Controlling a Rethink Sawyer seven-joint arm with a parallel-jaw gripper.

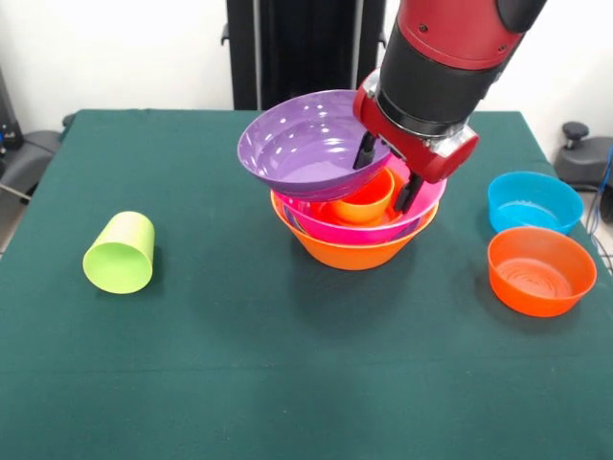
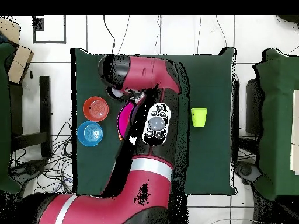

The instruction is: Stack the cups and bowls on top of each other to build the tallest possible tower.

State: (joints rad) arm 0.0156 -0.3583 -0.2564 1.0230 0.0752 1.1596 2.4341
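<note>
Straddling the tilted glossy purple plastic bowl (image 1: 305,144) at its rim, the tool (image 1: 385,171) hangs open above the nested tower (image 1: 356,235). A lime-green plastic cup (image 1: 121,253) lies on its side, well apart from that tower.

A dark green table (image 1: 192,383) spreads beneath the gripper (image 1: 387,178) — a white wall (image 1: 115,48) and black upright stand (image 1: 287,48) behind it. Overhead, pale floor tiles (image 2: 175,35) surround it — cables (image 2: 58,157) trail alongside.
</note>
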